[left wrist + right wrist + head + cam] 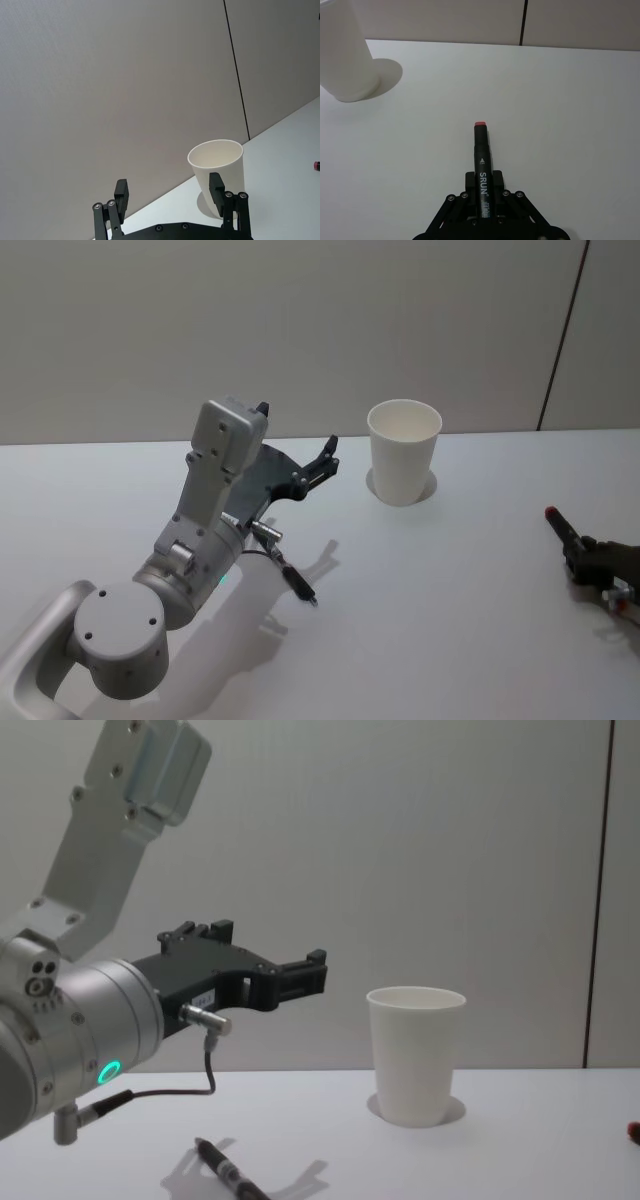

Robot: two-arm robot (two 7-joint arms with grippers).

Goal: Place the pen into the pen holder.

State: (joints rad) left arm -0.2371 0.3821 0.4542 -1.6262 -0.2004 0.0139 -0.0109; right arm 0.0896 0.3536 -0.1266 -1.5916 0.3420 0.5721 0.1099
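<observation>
My right claw [482, 192] is clamped on a red-tipped marker pen [481, 150], well right of the white paper cup [404, 465]. My left claw [169, 186] hangs spread apart above a black pen [297, 582] on the counter [450, 630].

Pen holder [404, 455] stood on table [480, 620], toward the far side. Left gripper [169, 191] hung left of pen holder, above table. Right gripper [482, 184] sat well right of pen holder and nearer the robot, pen [481, 150] in it. Second pen [298, 585] lay on table, left of pen holder and nearer.
</observation>
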